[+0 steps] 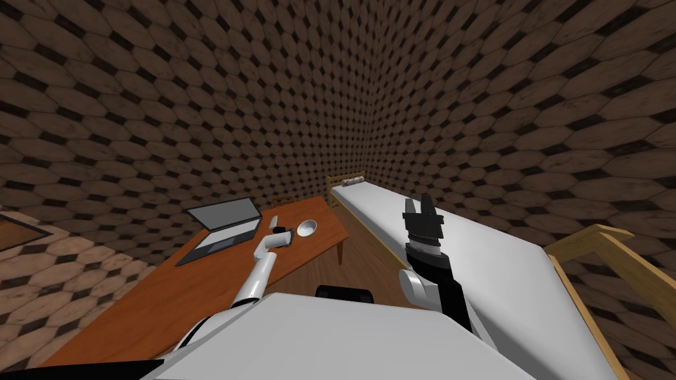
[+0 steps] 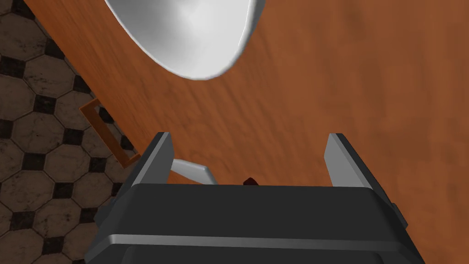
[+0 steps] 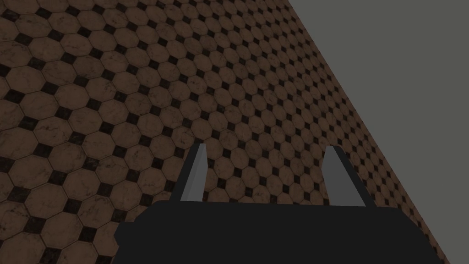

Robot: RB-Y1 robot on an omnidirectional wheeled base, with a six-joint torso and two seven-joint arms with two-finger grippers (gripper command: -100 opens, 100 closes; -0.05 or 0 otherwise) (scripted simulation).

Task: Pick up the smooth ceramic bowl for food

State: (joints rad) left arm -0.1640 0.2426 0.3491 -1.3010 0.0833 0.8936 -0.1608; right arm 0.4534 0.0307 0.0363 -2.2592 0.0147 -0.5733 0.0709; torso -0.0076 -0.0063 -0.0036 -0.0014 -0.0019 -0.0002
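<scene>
A smooth white bowl (image 1: 306, 228) sits upright on the brown wooden table (image 1: 198, 290), near its far right corner. In the left wrist view the bowl (image 2: 192, 36) lies just ahead of my left gripper (image 2: 249, 135), apart from the fingertips. That gripper (image 1: 290, 231) hovers low over the table beside the bowl, open, with nothing between its fingers. My right gripper (image 1: 420, 203) is raised over the bed, and in the right wrist view it (image 3: 266, 147) stands open and empty.
An open grey laptop (image 1: 221, 227) stands on the table left of my left arm. A small light grey object (image 2: 192, 172) lies on the table by the left finger. A white bed (image 1: 462, 244) with a wooden frame runs along the right. A wooden chair (image 2: 107, 133) stands past the table's far edge.
</scene>
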